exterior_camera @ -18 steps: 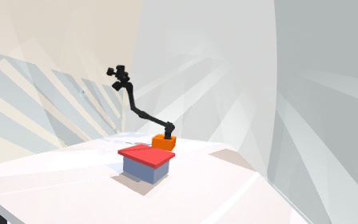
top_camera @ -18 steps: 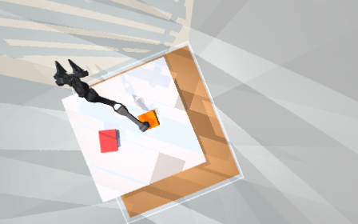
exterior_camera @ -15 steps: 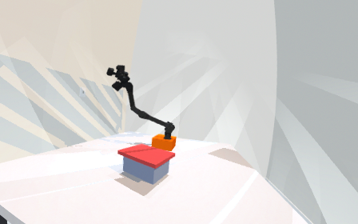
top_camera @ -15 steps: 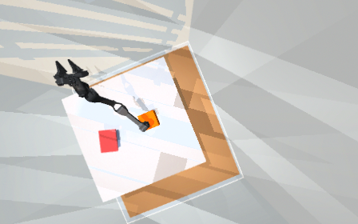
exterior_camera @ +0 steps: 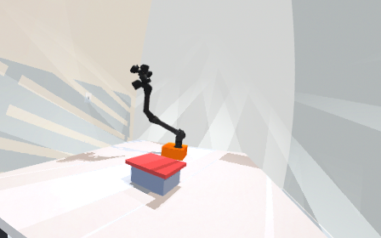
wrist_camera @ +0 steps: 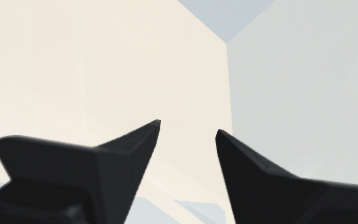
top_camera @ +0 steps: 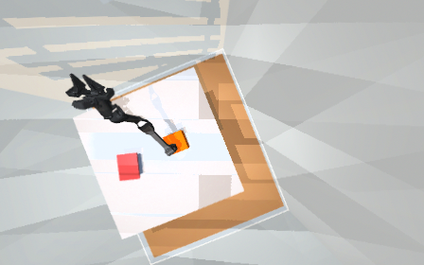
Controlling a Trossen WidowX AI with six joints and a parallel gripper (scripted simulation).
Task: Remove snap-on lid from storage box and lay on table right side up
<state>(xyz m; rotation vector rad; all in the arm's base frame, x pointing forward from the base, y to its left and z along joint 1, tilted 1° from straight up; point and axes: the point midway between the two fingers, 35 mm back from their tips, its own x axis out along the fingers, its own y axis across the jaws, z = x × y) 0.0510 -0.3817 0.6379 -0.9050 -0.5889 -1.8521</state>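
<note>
The red lid (top_camera: 129, 167) (exterior_camera: 155, 164) sits flat on top of the blue-grey storage box (exterior_camera: 147, 180), with its edges overhanging the walls. The box stands upright on the white table (top_camera: 176, 194) (exterior_camera: 60, 200); in the top view the lid hides nearly all of it. My gripper (top_camera: 79, 76) (wrist_camera: 188, 129) is raised high, well away from the box and lid, beyond the table's upper-left edge in the top view. Its fingers are partly apart with nothing between them. The wrist view shows only walls behind the fingertips, with no lid or box.
The arm rises from an orange block (top_camera: 181, 141) (exterior_camera: 173, 151) on the table, close behind the box in the exterior view. The arm's links reach away from the box toward the upper left in the top view. A brown floor area (top_camera: 261, 191) shows beyond the table's edges.
</note>
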